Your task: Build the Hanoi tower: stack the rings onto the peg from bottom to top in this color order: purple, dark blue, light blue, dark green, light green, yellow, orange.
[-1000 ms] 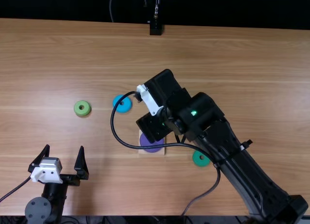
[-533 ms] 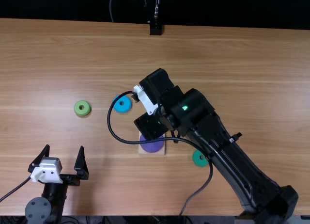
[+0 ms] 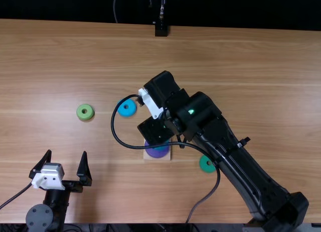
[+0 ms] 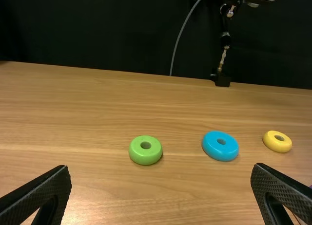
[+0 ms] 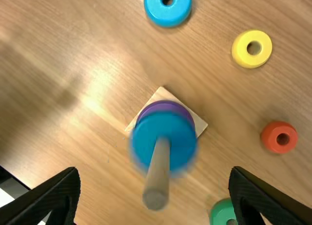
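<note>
In the top view my left gripper [image 3: 66, 153] stands open near the table's front left; its fingers also frame the left wrist view [image 4: 161, 168]. My right gripper [image 3: 156, 129] is over the peg's base [image 3: 163, 158]. In the right wrist view that gripper [image 5: 154, 171] is open, with the upright peg [image 5: 158, 181] between its spread fingers. A blurred dark blue ring [image 5: 151, 137] surrounds the peg above the purple ring [image 5: 161, 106]. Loose are a light blue ring [image 5: 168, 8], a yellow ring [image 5: 252, 48], an orange ring [image 5: 279, 137], a dark green ring [image 5: 223, 214] and a light green ring [image 3: 85, 112].
The right arm's cable [image 3: 119, 135] loops out over the table beside the base. A black stand [image 3: 161, 29] with a cable is at the table's far edge. The right forearm [image 3: 251, 171] slants across the front right of the table.
The right arm shifted slightly left, then held about still. Blue now shows over the purple ring below the right gripper, where only purple showed before. The left arm has stayed put.
</note>
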`<state>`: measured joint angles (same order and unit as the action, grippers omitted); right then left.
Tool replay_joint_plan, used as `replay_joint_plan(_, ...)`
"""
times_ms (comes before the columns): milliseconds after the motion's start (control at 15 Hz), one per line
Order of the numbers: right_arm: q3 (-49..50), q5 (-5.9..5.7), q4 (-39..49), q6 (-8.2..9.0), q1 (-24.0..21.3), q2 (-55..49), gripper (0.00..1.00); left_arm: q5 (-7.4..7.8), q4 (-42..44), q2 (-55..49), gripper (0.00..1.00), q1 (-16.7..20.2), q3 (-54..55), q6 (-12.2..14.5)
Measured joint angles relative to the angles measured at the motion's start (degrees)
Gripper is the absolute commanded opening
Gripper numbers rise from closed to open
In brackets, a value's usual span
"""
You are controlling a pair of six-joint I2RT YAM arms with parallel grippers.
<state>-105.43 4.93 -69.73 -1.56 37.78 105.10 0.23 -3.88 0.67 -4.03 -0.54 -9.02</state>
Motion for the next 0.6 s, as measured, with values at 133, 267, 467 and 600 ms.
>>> replay_joint_plan(133,0.00,-0.02,0.52,0.02,0.00,0.00,1.00,0.00,0.00,0.00,1.00,0.00,0.00,0.00)
replay_joint_plan(267,-0.52,-0.02,2.12,0.00,-0.02,0.09,1.00,0.00,-0.02,0.00,1.00,0.02,0.00,-0.02)
replay_joint_plan(467,-1.49,0.00,7.87,0.00,-0.66,0.13,1.00,0.00,0.00,0.00,1.00,0.02,0.00,0.00)
replay_joint_plan(600,-1.49,0.02,10.23,-0.04,-4.33,-0.63,1.00,-0.02,0.02,0.00,1.00,0.00,0.00,0.02)
